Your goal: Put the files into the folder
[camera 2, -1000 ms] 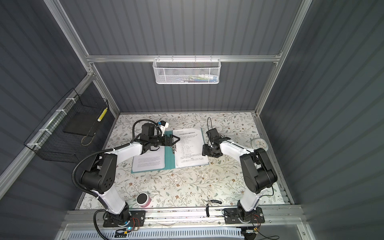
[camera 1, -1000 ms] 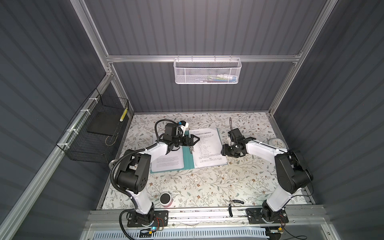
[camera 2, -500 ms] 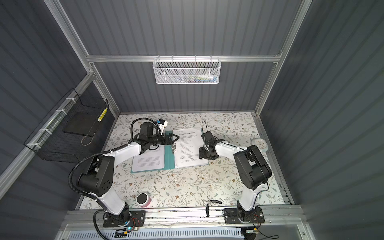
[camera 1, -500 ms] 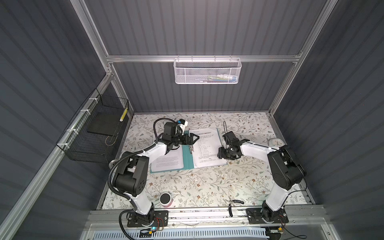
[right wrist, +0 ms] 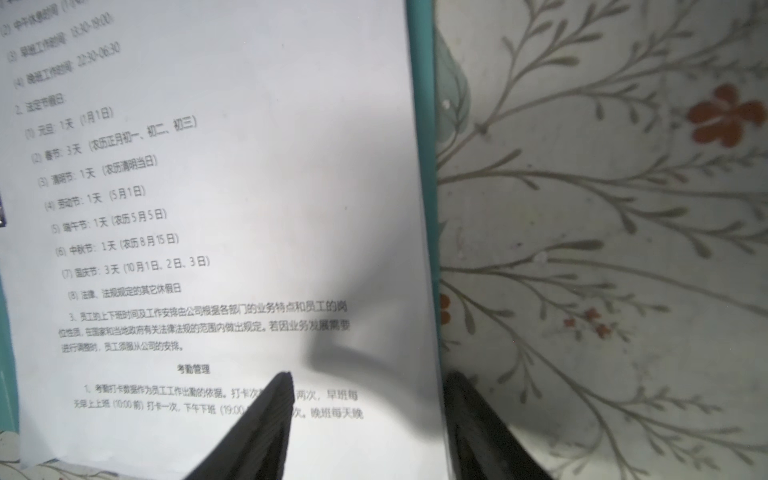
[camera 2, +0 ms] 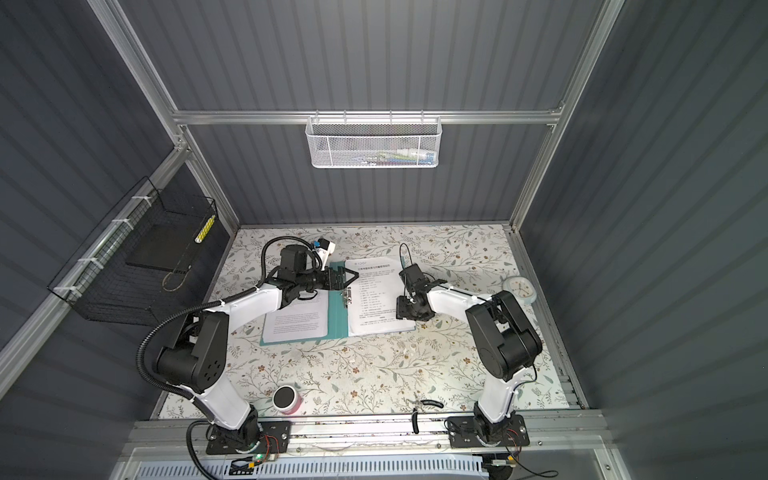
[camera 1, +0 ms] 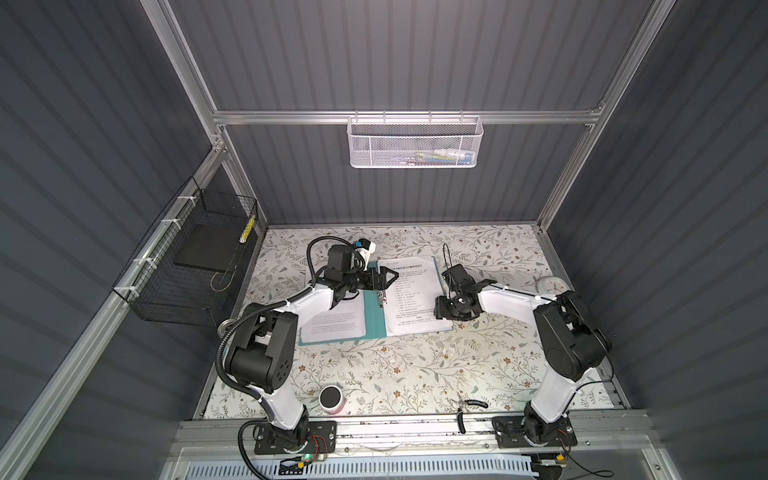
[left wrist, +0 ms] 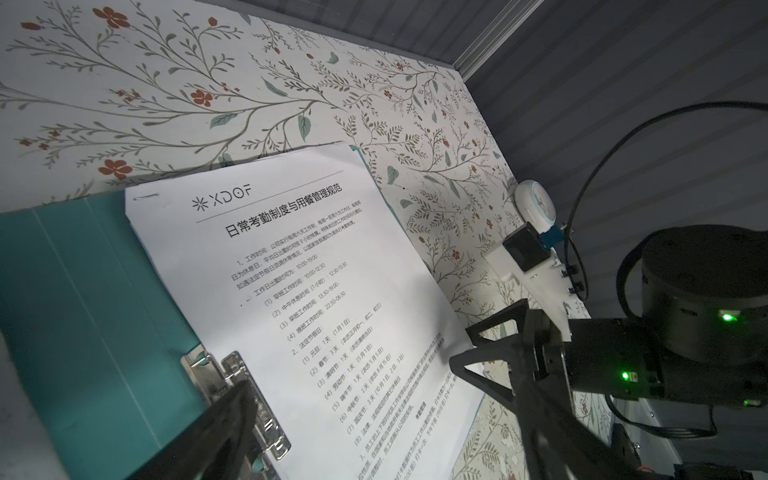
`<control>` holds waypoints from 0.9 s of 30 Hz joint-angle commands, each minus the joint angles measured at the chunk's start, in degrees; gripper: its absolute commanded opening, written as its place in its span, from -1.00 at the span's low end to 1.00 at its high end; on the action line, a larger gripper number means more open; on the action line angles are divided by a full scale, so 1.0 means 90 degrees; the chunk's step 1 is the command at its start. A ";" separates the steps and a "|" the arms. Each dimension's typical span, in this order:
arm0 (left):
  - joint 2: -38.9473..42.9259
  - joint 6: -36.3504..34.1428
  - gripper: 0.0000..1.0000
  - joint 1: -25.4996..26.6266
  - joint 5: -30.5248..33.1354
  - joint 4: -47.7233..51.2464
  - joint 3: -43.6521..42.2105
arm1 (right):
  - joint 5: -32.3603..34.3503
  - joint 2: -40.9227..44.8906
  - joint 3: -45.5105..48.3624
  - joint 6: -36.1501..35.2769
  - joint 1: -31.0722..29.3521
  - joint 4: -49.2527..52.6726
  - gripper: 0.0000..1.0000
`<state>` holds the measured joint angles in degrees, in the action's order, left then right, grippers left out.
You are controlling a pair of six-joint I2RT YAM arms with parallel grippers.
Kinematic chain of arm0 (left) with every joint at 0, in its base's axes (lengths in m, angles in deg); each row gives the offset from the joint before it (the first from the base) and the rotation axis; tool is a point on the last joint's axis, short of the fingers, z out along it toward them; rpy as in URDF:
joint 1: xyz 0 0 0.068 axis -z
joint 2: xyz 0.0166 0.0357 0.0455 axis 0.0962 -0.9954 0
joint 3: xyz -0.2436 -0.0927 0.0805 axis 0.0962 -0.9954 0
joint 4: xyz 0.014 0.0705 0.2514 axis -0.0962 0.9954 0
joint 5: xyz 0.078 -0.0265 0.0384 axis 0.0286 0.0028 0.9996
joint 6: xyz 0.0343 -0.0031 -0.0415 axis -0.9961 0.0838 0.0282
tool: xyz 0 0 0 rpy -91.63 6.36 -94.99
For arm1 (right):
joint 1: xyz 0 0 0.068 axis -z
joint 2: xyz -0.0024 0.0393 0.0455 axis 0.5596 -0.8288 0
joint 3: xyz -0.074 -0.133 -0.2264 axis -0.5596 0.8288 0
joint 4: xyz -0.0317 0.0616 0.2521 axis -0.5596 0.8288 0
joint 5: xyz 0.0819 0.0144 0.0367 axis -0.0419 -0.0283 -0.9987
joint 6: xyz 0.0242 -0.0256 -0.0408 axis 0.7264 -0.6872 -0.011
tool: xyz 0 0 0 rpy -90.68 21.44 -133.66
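- While the folder (camera 1: 376, 322) lies open near the table's (camera 1: 415, 374) centre in both top views, the files (camera 1: 415, 303) sit on its 3 o'clock half and a single sheet (camera 1: 336, 322) on its 9 o'clock half. The left gripper (camera 1: 388, 277), fingers spread wide, hovers at the spine's 12 o'clock end by the clip (camera 1: 380, 296). The right gripper (camera 1: 440, 309) meets the stack's 3 o'clock edge.
- Left wrist view: only here is the clip (left wrist: 249, 399) plainly metal, lying along the stack's spine-side edge. Whether it pins the paper I cannot tell.
- Right wrist view: it alone shows one finger (right wrist: 266, 424) over the paper and the other (right wrist: 478, 428) past the folder's edge, half spread, pinching nothing.
- Likely best: nudge the stack squarely toward the spine, gently, so no sheet buckles, then clamp it.
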<state>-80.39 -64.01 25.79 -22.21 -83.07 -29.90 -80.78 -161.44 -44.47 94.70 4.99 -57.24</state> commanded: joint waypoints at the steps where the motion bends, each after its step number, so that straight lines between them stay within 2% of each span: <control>1: -0.0042 -0.0004 0.95 -0.0006 -0.0037 0.0075 -0.0024 | 0.0119 0.0058 -0.0122 0.0054 -0.0069 0.0216 0.22; 11: -0.0104 0.0000 0.95 -0.0006 -0.0047 0.0056 -0.0008 | 0.0359 0.0149 -0.0239 0.0034 -0.0195 0.0546 0.22; 27: -0.0154 0.0023 0.94 -0.0006 -0.0072 0.0017 -0.0047 | 0.0353 0.0076 -0.0422 0.0004 -0.0357 0.0655 0.22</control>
<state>-81.26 -63.99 25.79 -22.23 -83.12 -29.90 -78.66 -161.40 -46.96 94.86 2.21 -52.85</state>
